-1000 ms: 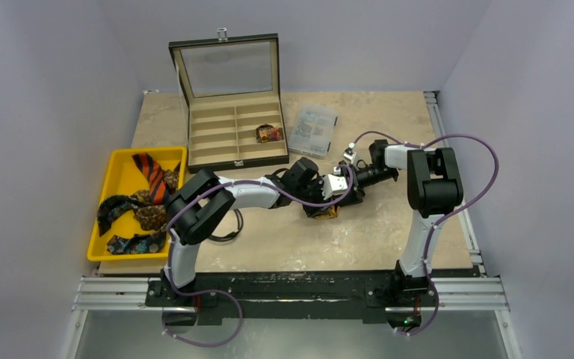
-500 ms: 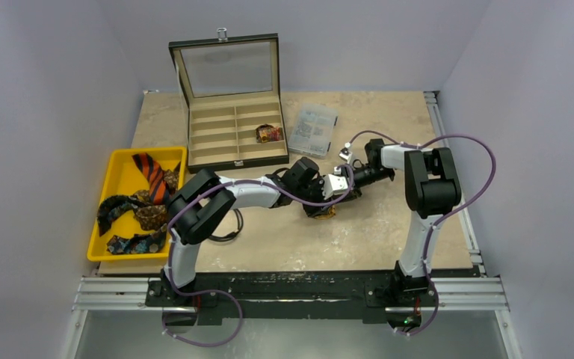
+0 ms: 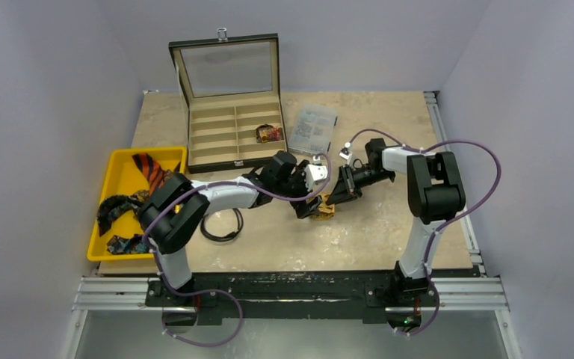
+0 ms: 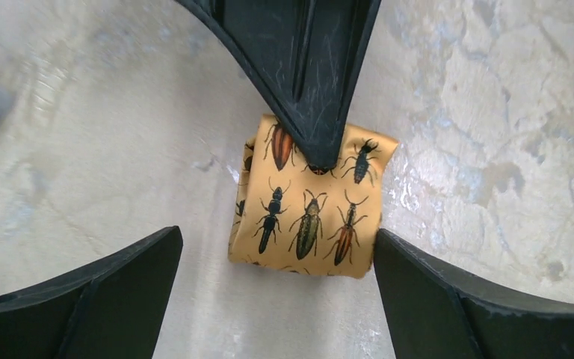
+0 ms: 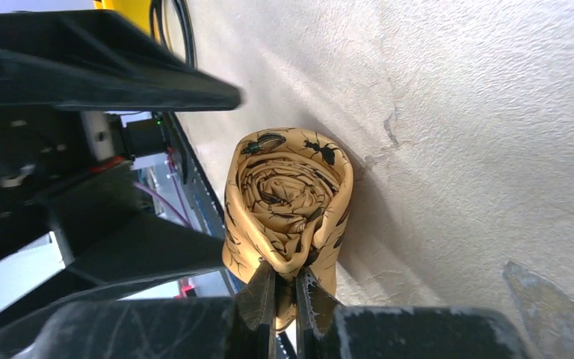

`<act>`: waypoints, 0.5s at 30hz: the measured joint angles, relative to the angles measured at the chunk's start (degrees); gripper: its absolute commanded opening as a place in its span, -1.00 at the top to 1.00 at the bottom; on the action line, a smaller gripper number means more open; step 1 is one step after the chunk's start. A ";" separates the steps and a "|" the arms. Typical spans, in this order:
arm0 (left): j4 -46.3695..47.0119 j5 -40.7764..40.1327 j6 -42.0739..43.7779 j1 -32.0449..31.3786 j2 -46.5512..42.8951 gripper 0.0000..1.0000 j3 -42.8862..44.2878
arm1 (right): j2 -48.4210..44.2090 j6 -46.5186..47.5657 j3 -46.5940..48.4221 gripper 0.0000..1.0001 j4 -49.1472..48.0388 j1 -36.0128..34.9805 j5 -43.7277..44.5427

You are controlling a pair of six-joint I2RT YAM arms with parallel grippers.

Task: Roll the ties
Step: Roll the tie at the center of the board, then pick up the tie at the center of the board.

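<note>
Loose ties (image 3: 148, 170) lie in the tray (image 3: 123, 179) at the left edge of the table (image 3: 389, 247), and the gold tie (image 4: 306, 217) lies rolled near the table's middle. The left gripper (image 4: 275, 239) is spread wide, its jaws flanking the roll's curved sides without touching, so closing would squeeze it across its axis. From the right, the right gripper (image 5: 284, 295) is clamped on the outer layer at the spiral end, probably the loose tail.
</note>
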State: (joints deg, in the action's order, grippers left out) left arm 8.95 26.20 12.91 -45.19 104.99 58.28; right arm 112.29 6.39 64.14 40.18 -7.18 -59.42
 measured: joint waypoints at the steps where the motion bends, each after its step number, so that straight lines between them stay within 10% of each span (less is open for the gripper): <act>1: -0.24 -0.26 -0.44 0.15 -1.18 -0.98 0.00 | -0.33 -0.09 -0.11 1.00 -0.33 0.09 0.02; 15: 0.44 8.04 1.03 3.63 -9.88 -1.00 -2.40 | -0.94 -0.17 -0.81 1.00 -2.25 0.11 -0.17</act>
State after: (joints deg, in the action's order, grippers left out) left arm 9.39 34.24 13.93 -41.56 95.11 55.88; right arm 111.35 6.22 63.33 37.93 -7.07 -59.59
